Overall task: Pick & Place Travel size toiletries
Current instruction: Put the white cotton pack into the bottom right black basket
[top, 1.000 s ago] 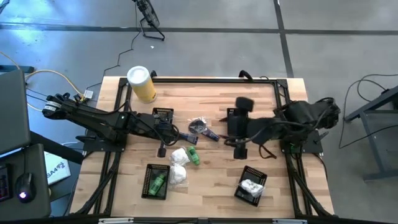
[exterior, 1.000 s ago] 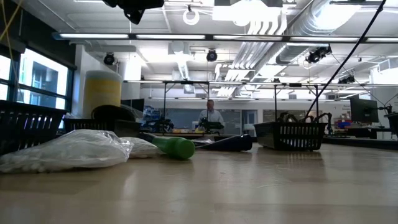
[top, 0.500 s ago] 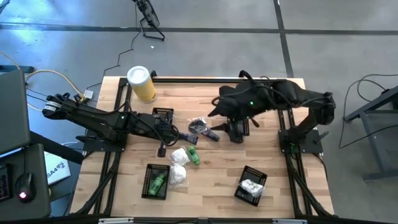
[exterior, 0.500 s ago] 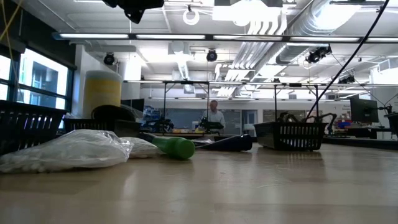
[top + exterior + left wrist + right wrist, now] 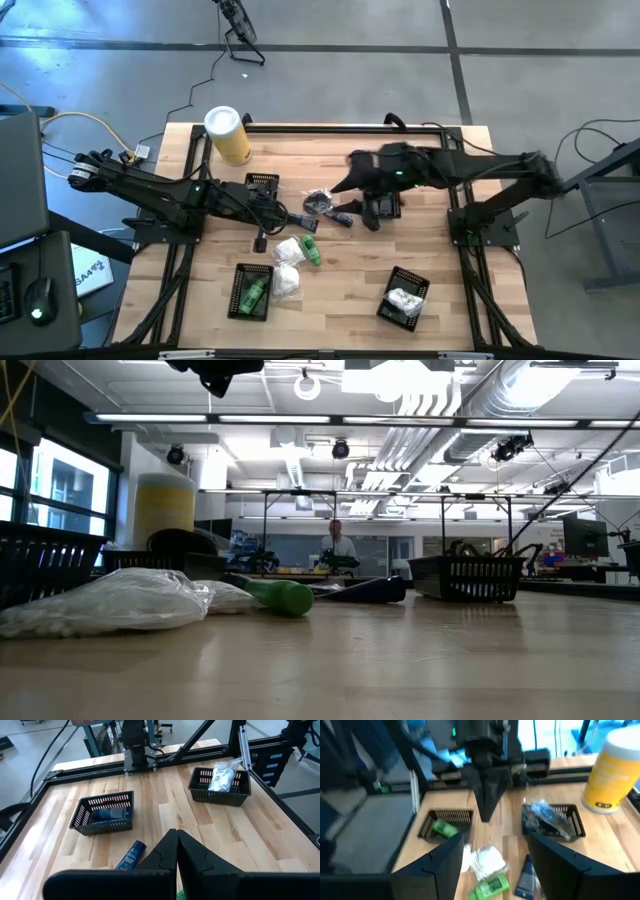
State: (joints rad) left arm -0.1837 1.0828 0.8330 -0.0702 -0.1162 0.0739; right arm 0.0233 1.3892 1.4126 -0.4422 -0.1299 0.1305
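Four black mesh baskets point(image 5: 250, 293) on the tabletop point(image 5: 340, 300). Two green bottles: one point(image 5: 252, 293) in the front-left basket, one point(image 5: 311, 251) loose mid-table beside two white packets point(image 5: 288, 250). Two dark blue tubes point(image 5: 338, 215) loose. Right gripper point(image 5: 372, 212), jaws spread, empty, over the center. Left gripper point(image 5: 305, 221), jaws pressed together, rests nearby.

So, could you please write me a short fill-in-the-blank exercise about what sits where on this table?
1. The yellow canister has a ____ lid.
2. The basket near the right arm's base holds a ____ packet.
3. The left end effector is ____.
4. A loose ____ bottle lies beside the white packets.

Missing words: white; white; shut; green
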